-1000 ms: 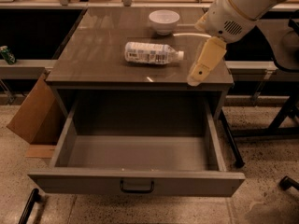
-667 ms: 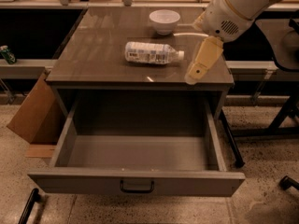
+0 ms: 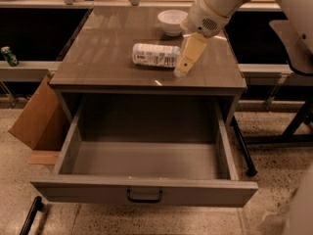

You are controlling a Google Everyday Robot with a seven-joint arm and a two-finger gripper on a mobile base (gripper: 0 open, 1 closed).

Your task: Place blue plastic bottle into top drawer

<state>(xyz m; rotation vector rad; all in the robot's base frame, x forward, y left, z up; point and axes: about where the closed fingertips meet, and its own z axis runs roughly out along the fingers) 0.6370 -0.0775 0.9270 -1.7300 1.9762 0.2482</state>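
Bottle: the small clear plastic bottle with a white printed label (image 3: 155,55) is laid on its side on the brown desk top (image 3: 107,48). It is placed about midway between the back and front edges, slightly toward the right edge, with its long axis parallel to the front edge. It is not in the drawer.

End effector: the pale yellow gripper (image 3: 181,72) is carried on a white arm (image 3: 220,4) that is brought in over the back right corner. It is angled down toward the front edge. Its tip is seen just off the bottle's right end, low over the desk top, and the bottle's right end is covered by it in view. The gripper is open, but contact with the bottle cannot be told.

Drawer: the wide grey top drawer (image 3: 88,192) is pulled out under the front edge, with a small dark metal handle (image 3: 145,196) centred on its front panel.

A white round bowl (image 3: 172,21) is set near the back edge, behind the bottle and apart from it.

A brown cardboard box (image 3: 36,119) is leaned beside the desk's left side on the floor. A green can (image 3: 9,56) is seen well beyond the left edge.
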